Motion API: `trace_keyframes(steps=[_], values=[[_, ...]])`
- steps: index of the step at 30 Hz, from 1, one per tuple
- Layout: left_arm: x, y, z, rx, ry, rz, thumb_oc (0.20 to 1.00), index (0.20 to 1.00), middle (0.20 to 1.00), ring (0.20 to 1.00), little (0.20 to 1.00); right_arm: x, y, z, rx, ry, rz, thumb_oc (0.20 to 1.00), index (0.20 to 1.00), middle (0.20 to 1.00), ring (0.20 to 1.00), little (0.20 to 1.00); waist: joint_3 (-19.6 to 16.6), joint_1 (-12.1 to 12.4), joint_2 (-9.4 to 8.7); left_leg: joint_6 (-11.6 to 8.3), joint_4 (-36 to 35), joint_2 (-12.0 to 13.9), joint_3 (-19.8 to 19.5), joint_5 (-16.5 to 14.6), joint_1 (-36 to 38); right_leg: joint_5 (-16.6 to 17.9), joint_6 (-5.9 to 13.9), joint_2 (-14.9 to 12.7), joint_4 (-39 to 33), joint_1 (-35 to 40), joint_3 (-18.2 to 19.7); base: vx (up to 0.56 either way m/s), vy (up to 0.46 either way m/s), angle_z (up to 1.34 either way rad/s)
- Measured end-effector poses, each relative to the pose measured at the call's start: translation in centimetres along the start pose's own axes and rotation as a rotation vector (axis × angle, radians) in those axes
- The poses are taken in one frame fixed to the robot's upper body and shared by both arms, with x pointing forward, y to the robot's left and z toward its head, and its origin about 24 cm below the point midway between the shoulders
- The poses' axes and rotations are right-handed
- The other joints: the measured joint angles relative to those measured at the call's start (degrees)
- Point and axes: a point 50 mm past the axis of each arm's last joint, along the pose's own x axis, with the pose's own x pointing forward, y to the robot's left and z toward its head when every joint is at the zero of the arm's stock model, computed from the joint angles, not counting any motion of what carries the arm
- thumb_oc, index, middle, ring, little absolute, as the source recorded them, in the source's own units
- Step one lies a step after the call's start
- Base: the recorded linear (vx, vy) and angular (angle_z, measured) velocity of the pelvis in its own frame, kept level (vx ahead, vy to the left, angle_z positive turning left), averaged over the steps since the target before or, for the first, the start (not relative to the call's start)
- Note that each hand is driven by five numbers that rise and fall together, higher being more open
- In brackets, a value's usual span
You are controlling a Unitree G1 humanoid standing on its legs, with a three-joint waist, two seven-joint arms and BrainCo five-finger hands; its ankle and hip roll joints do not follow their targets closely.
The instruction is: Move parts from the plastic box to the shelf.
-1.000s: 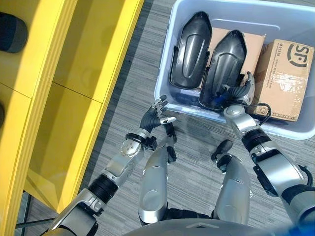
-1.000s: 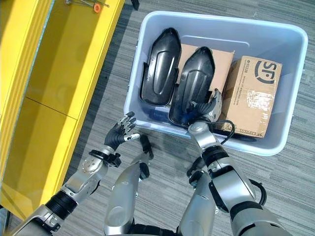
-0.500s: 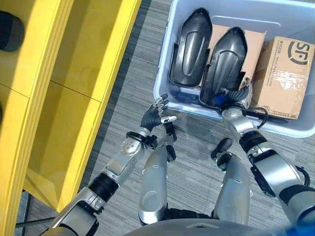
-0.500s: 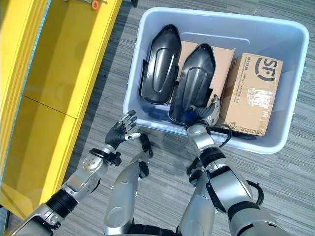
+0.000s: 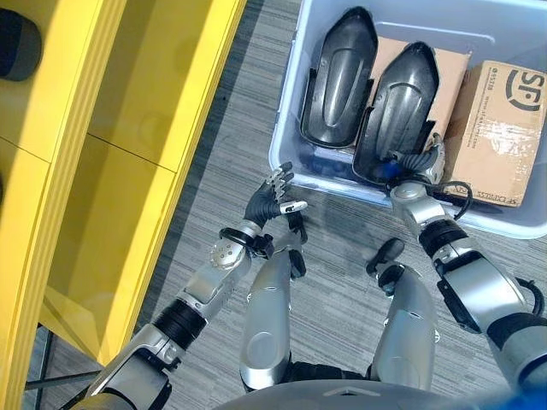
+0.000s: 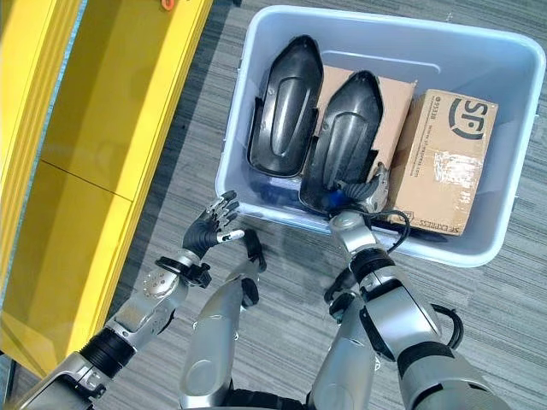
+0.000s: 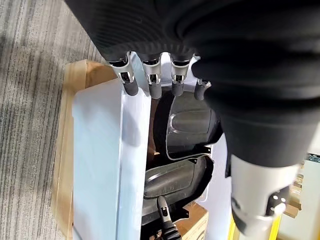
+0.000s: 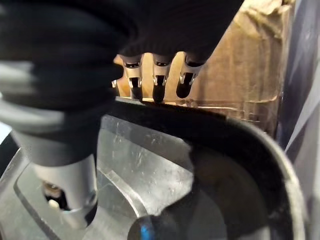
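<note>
The pale plastic box (image 5: pixel 286 128) stands on the floor at the upper right. In it lie two black moulded shells side by side, the left shell (image 5: pixel 340 77) and the right shell (image 5: pixel 402 107). My right hand (image 5: pixel 416 164) is inside the box at the near end of the right shell. Its wrist view shows the straight fingers (image 8: pixel 157 85) past the shell's rim (image 8: pixel 200 125) and the thumb (image 8: pixel 65 195) on the inner face. Over the carpet, just outside the box's near left corner, my left hand (image 5: pixel 267 201) hangs open and holds nothing.
A taped cardboard carton (image 5: pixel 504 120) fills the right side of the box, and a flat brown carton (image 5: pixel 449 73) lies under the shells. The yellow shelf (image 5: pixel 128 102) runs along the left, with a dark round thing (image 5: pixel 17 43) on a higher level. Grey carpet lies between shelf and box.
The whole picture has shifted a little, so the camera moved. Both hands keep their places relative to the box and the shells.
</note>
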Motion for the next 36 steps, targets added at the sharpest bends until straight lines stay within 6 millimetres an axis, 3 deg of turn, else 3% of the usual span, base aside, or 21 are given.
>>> trace_keyframes(steps=[11, 18, 19, 21, 22, 26, 36], values=[[0.3, 0.4, -0.2, 0.012, 0.015, 0.002, 1.000, 1.000, 1.000, 1.000, 1.000, 1.0, -0.7, 0.6, -0.150, 0.010, -0.049, 1.000, 1.000, 1.000, 1.000, 1.000, 0.0, 0.6, -0.04, 0.07, 0.3, -0.1, -0.5, 0.2, -1.4, -0.1, -0.09, -0.6, 0.9, -1.2, -0.4, 0.00, 0.007, 0.02], [0.4, 0.5, -0.1, -0.003, 0.002, -0.010, 1.000, 1.000, 1.000, 1.000, 1.000, 1.6, -1.8, 0.9, -0.386, -0.012, -0.110, 1.000, 1.000, 1.000, 1.000, 1.000, -0.1, 1.5, 0.03, 0.04, 0.5, -0.2, -1.2, 0.2, -3.5, -0.5, -0.43, -1.0, 1.6, -2.5, -1.5, 0.00, 0.001, 0.05], [0.5, 0.5, -0.1, 0.000, 0.003, -0.010, 1.000, 1.000, 1.000, 1.000, 1.000, 1.6, -1.8, 0.7, -0.406, -0.003, -0.112, 0.809, 0.809, 0.809, 0.809, 0.809, -0.1, 1.7, 0.04, 0.00, 0.6, -0.2, -1.2, 0.3, -3.4, -0.6, -0.46, -1.1, 1.7, -2.5, -1.5, 0.00, 0.000, 0.00], [0.5, 0.6, -0.3, 0.000, 0.007, -0.007, 1.000, 1.000, 1.000, 1.000, 1.000, 1.6, -1.9, 0.4, -0.411, 0.019, -0.115, 0.250, 0.250, 0.250, 0.250, 0.250, -0.2, 1.9, 0.07, 0.01, 0.4, -0.2, -1.4, 0.3, -3.7, -0.8, -0.54, -1.1, 2.0, -2.8, -1.5, 0.00, 0.010, 0.02], [0.4, 0.6, -0.7, 0.002, 0.021, -0.002, 1.000, 1.000, 1.000, 1.000, 1.000, 1.9, -2.3, 0.6, -0.420, 0.016, -0.129, 0.200, 0.200, 0.200, 0.200, 0.200, -0.2, 1.9, 0.10, 0.10, 0.3, -0.2, -1.7, 0.2, -4.1, -1.1, -0.87, -1.1, 2.1, -3.0, -1.7, 0.00, 0.020, 0.08], [0.1, 0.7, -1.5, -0.001, 0.047, 0.000, 1.000, 1.000, 1.000, 1.000, 1.000, 2.7, -3.7, 0.3, -0.429, 0.032, -0.173, 0.200, 0.200, 0.200, 0.200, 0.200, -1.7, 2.1, 0.06, 0.09, 0.1, -0.1, -1.6, 0.2, -6.2, -2.0, -0.55, -1.7, 2.9, -4.7, -2.7, 0.00, 0.016, 0.17], [-0.2, 0.6, -1.6, -0.011, 0.031, 0.007, 1.000, 1.000, 1.000, 1.000, 1.000, 2.9, -4.7, -0.1, -0.378, -0.015, -0.279, 0.200, 0.200, 0.200, 0.200, 0.200, -2.5, 2.1, 0.14, 0.04, 0.3, -0.1, -0.3, 0.3, -7.6, -1.9, -0.78, -2.5, 3.7, -6.4, -2.6, 0.00, 0.004, 0.02]])
